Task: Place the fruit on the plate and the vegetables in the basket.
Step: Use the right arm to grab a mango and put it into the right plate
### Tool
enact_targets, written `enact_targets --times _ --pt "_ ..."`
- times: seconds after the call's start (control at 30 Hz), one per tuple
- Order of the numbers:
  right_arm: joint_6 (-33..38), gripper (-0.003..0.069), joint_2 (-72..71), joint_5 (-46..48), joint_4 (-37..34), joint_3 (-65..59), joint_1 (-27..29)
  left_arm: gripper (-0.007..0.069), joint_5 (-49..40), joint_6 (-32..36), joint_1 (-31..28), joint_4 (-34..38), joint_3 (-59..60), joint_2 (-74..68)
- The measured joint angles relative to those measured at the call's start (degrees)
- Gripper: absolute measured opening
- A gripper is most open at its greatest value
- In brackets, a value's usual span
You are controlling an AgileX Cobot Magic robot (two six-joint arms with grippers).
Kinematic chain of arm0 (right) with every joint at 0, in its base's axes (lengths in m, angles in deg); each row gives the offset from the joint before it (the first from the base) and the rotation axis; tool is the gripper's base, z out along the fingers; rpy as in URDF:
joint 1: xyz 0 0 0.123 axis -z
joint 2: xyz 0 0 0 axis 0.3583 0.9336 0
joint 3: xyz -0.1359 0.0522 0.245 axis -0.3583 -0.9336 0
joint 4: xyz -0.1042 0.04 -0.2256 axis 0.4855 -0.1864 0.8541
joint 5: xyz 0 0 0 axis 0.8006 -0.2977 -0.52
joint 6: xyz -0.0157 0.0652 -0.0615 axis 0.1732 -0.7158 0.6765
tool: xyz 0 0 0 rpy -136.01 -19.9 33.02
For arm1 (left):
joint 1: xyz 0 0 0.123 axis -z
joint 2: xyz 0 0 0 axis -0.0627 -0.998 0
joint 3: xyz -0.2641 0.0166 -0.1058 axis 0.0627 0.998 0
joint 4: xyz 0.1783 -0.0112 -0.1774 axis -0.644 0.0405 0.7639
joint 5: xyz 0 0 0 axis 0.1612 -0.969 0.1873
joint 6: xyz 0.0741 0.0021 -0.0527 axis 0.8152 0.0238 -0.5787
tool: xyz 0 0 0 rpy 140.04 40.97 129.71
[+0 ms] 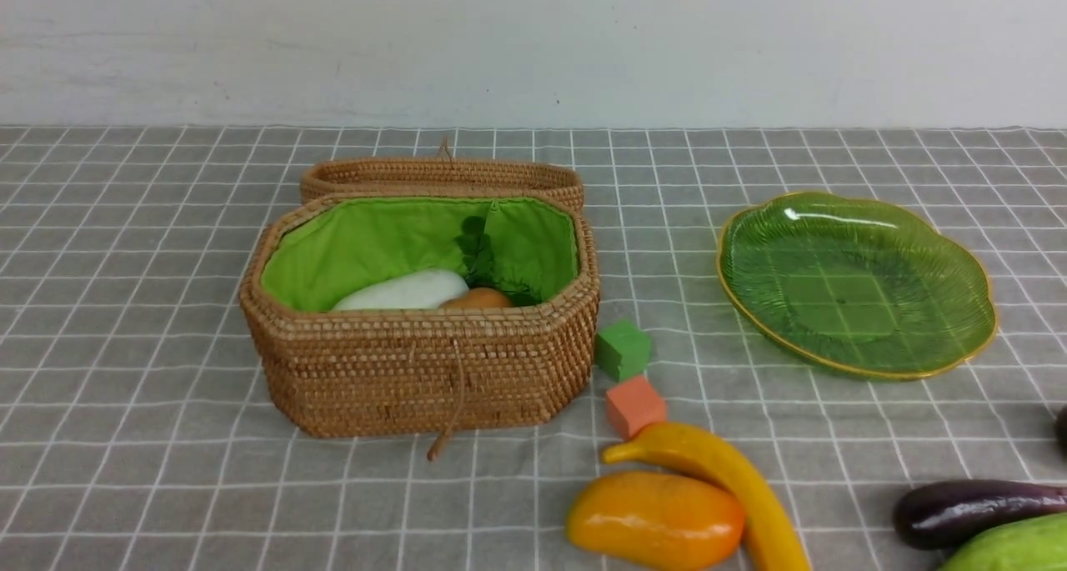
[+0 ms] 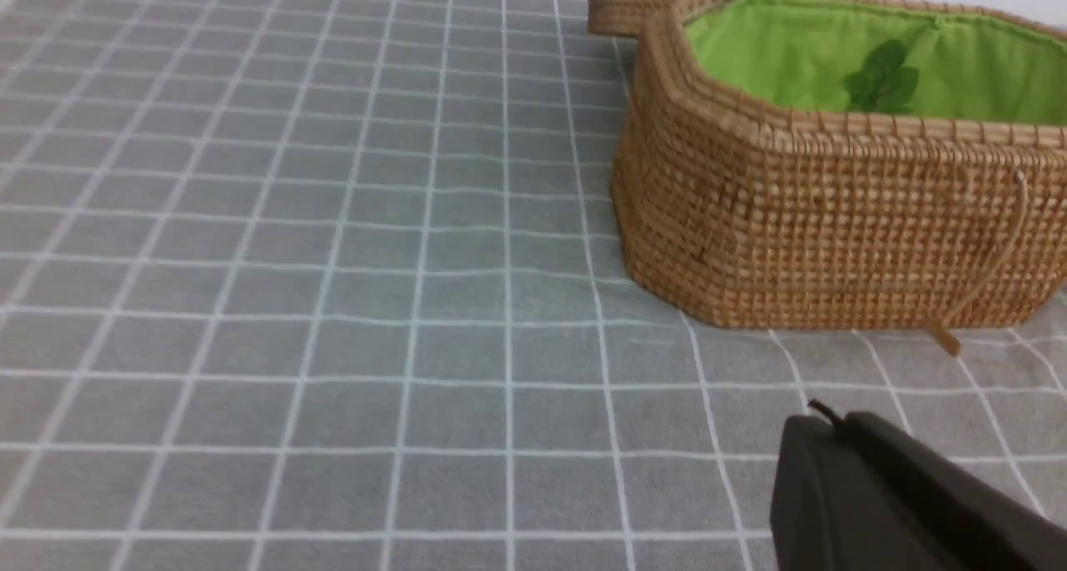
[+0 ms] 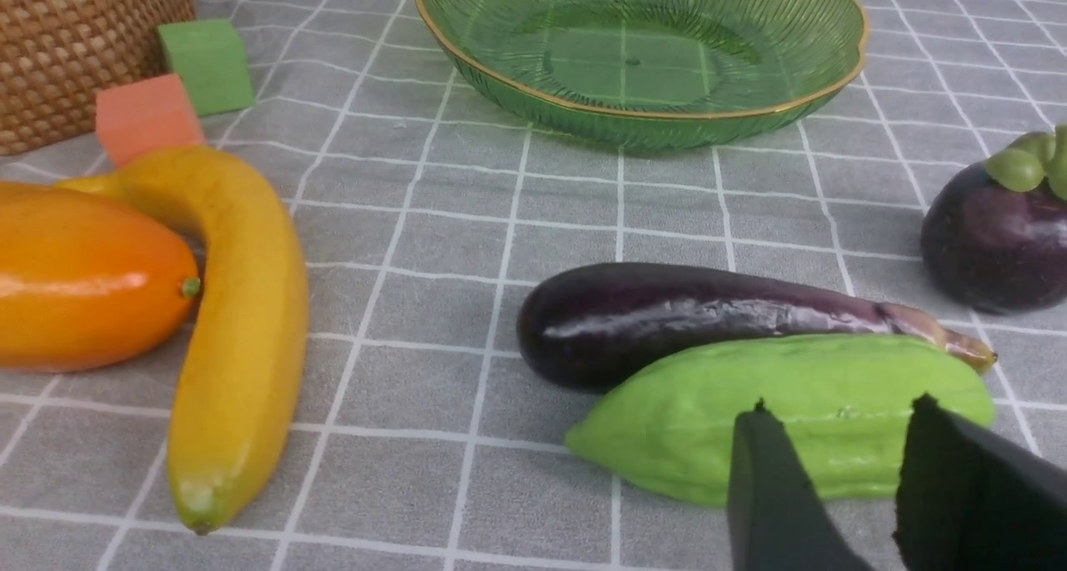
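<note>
The right gripper (image 3: 842, 404), part-open and empty, is hovering just short of the light green cucumber (image 3: 708, 413), which is lying lengthwise along the line between the two fingers (image 3: 775, 488) (eggplant (image 3: 692, 321) touching its far side). The left gripper (image 2: 825, 429), closed, is moving near the basket (image 2: 834, 221), well away.

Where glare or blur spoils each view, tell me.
Front view: white glare streak on the far side of the plate, soft sheen on the mango. Left wrist view: soft throughout, the dark jaws blurred up close. Right wrist view: bright streaks on the eggplant and mango, jaws out of focus.
</note>
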Motion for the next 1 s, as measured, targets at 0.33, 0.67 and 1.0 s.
enact_targets --times 0.33,0.67,1.0 --pt "0.0 0.0241 0.0 0.0 0.0 0.0 0.0 -0.0009 4.5 0.0 6.7 0.2 7.8 0.1" --pt "0.0 0.0241 0.0 0.0 0.0 0.0 0.0 -0.0008 6.6 0.0 -0.8 -0.7 12.0 0.1" --pt "0.0 0.0241 0.0 0.0 0.0 0.0 0.0 -0.0002 8.9 0.0 4.5 -2.6 13.0 0.1"
